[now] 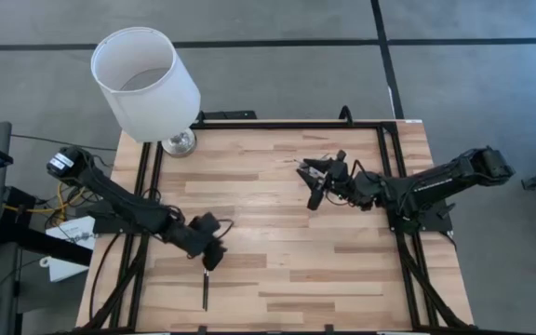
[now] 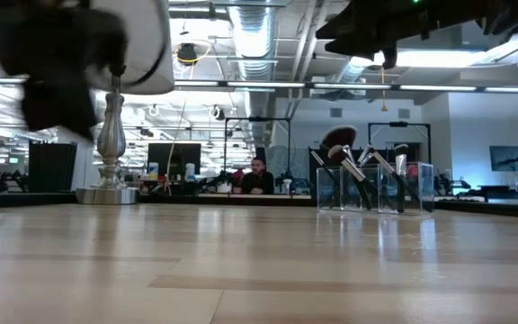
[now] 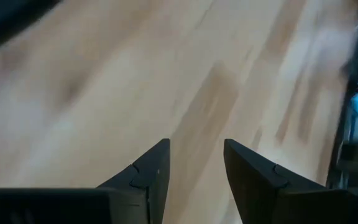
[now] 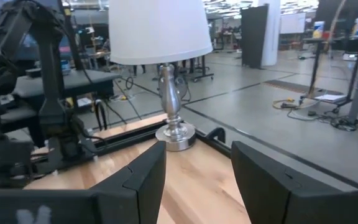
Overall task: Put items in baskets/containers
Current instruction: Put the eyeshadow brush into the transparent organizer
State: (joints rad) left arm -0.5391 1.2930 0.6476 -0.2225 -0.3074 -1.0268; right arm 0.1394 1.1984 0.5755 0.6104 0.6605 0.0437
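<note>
Both hands (image 3: 194, 180) (image 4: 197, 180) gape empty above the table (image 1: 277, 233).

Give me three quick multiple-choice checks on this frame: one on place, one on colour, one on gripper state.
1. Where does the lone brush on the table lie?
A. near the front edge, by the left gripper
B. under the lamp
C. in the clear container

2. What colour is the lampshade?
A. black
B. white
C. red

3. How does the right gripper stand?
A. shut on a brush
B. open, holding nothing
C. shut on the lamp

Answers: 1 A, the high view shows it just in front of the left gripper. 2 B, white in every view showing it. 3 B, its wrist view shows parted fingers with nothing between.
</note>
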